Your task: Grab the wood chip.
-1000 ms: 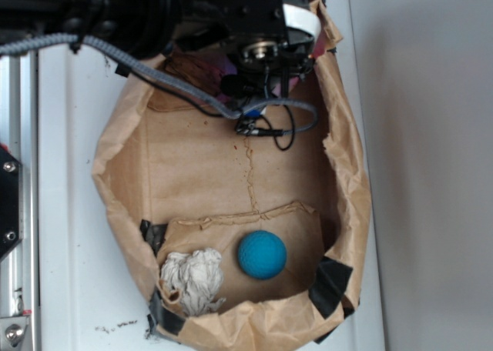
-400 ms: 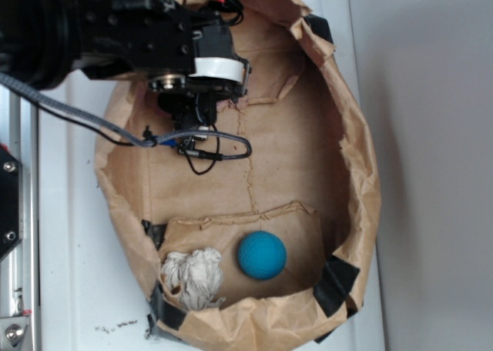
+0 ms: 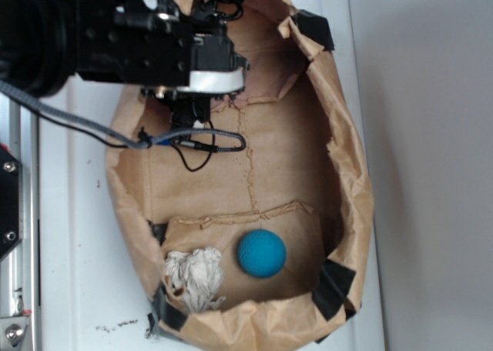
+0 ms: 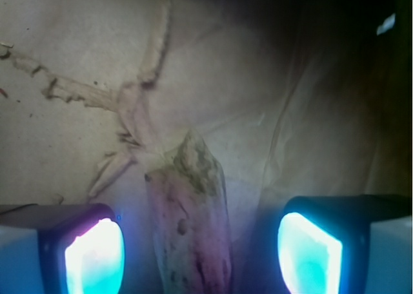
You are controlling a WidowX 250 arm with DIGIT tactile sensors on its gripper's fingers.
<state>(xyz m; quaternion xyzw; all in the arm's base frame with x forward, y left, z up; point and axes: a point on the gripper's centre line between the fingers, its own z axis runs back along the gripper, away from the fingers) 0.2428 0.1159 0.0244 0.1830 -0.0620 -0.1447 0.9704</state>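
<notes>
On the wrist view I am seeing the flat, rough-edged brown wood chip (image 4: 190, 223) lying at lower centre of the frame on the kraft paper floor, between the two glowing cyan fingers (image 4: 93, 255) of my black end effector (image 4: 201, 252), which is standing wide apart with clear gaps on both sides of the chip. From the exterior view the end effector (image 3: 189, 120) is hanging at the upper left inside the torn brown paper bag (image 3: 350, 174) on the white table (image 3: 77, 235), while the blue ball (image 3: 261, 253) and the crumpled whitish paper wad (image 3: 192, 278) are sitting well apart from it at the lower centre.
</notes>
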